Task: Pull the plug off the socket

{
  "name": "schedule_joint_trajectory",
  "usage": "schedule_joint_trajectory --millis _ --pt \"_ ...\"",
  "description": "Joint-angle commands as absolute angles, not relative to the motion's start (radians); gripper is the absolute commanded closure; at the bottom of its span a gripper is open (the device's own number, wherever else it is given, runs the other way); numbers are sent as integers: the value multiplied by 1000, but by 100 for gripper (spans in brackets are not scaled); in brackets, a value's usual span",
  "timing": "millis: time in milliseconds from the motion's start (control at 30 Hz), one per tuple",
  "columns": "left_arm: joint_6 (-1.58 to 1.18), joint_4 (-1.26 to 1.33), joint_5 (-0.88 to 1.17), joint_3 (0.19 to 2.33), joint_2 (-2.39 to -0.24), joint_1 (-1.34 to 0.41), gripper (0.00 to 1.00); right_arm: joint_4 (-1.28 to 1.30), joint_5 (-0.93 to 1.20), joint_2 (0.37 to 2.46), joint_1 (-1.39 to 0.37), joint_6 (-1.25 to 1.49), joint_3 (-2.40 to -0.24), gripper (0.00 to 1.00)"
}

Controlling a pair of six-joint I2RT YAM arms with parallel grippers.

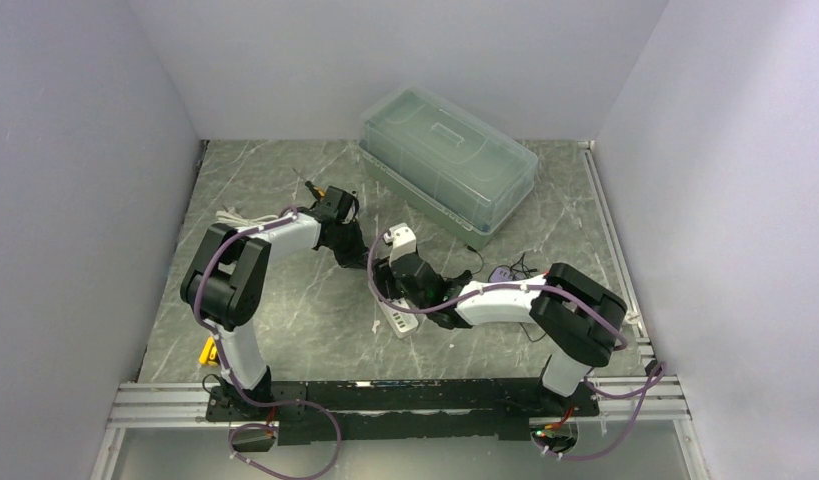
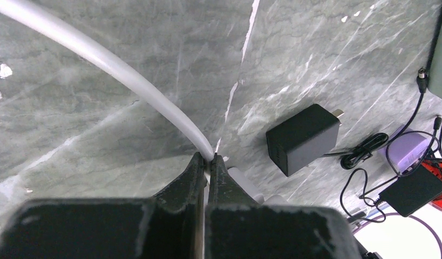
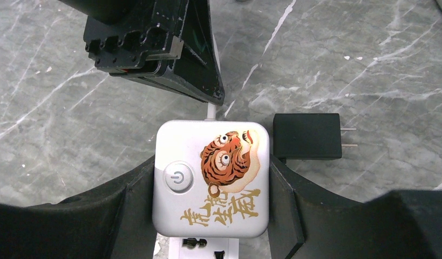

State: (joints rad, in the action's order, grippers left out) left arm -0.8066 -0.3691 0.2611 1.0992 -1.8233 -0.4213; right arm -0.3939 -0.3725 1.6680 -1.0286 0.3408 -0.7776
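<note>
Right tool [image 3: 212,200] clamps the plug block above the socket strip [image 3: 208,141], lower end cropped; left tool [image 2: 206,162] pinches a white cable [image 2: 154,93].

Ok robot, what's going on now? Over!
Left end effector shut on white cable. Right end effector gripping white plug block. Black adapter lies loose beside block, prongs bare. Nothing seen in the way.
</note>
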Motion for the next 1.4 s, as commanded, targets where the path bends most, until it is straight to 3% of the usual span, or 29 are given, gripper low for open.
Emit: schedule_joint_trajectory --millis 0,367,933,1367 --pt "-801 -378 210 1096 -1790 -422 100 -456 -302 1665 -991 417 -782 100" --pt "-798 -388 199 1101 -1809 -422 100 -459 -232 1655 -927 460 -764 100" --pt "-789 -392 200 1107 -1819 -416 100 -373 -507 1701 -1087 275 -864 100" --pt "-788 -396 202 1107 -1826 -413 100 -387 -463 1673 -1075 300 -842 100"
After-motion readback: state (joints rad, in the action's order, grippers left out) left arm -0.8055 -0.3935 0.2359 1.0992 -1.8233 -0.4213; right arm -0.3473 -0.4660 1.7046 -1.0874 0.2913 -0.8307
